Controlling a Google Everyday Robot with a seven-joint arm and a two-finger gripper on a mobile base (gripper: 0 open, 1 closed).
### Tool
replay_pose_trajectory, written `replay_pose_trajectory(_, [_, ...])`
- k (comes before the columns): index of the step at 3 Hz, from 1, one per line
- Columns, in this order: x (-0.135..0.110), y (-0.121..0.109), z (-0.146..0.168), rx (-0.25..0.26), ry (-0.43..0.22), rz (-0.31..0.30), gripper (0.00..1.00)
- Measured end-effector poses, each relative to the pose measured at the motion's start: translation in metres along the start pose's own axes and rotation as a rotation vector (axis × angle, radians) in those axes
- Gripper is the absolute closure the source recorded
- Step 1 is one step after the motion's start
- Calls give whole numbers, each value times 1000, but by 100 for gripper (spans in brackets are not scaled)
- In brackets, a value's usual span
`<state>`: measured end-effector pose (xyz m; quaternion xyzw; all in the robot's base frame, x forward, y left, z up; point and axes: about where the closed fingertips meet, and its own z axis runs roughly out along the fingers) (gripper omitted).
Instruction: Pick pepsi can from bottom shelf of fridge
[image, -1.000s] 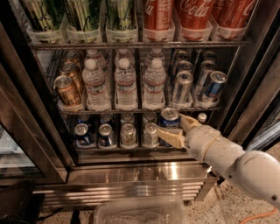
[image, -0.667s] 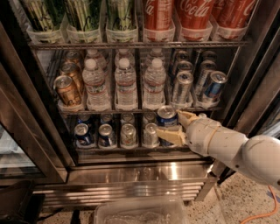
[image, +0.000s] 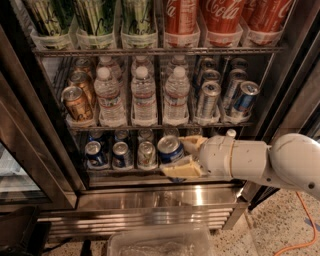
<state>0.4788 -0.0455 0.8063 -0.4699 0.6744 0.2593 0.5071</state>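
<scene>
Plastic tub (image: 155, 242), clear and low, lies nearest the camera on the floor, below the stainless sill of the fridge (image: 165, 197). Above it the white arm (image: 280, 162) reaches in from the picture's right, running almost level toward the open front of the cooler.

At the arm's end the gripper (image: 184, 156) is clasped on the pepsi can (image: 169, 147). One tan finger (image: 192, 142) lies against the can's upper right side and the other (image: 181, 170) runs under its lower front. The grip looks closed and firm, though the far side of the can is hidden, so how well it is seated is a guess.

The can is held in the air just in front of the bottom shelf (image: 125, 171), at the right end of the front row. Its long axis is clearly tilted, with the silver top tipped toward the picture's left and the camera. It lies straight off the gripper's tip, on the wrist's own line, so the way out is back along the arm and toward the viewer.

Just beside it on the picture's left is a pale silver can (image: 146, 154); I cannot tell whether the two touch. Two more short cans (image: 121, 154) follow along the row, with others behind them in the dark lanes.

Close overhead runs the rack of water bottles (image: 144, 95). I judge that rack limits any lift, so the can should be drawn outward, not raised.
</scene>
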Motion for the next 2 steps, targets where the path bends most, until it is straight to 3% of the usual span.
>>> replay_pose_trajectory(1, [-4, 60, 0, -197, 19, -43, 100])
replay_pose_trajectory(2, [2, 81, -5, -283, 39, -45, 100])
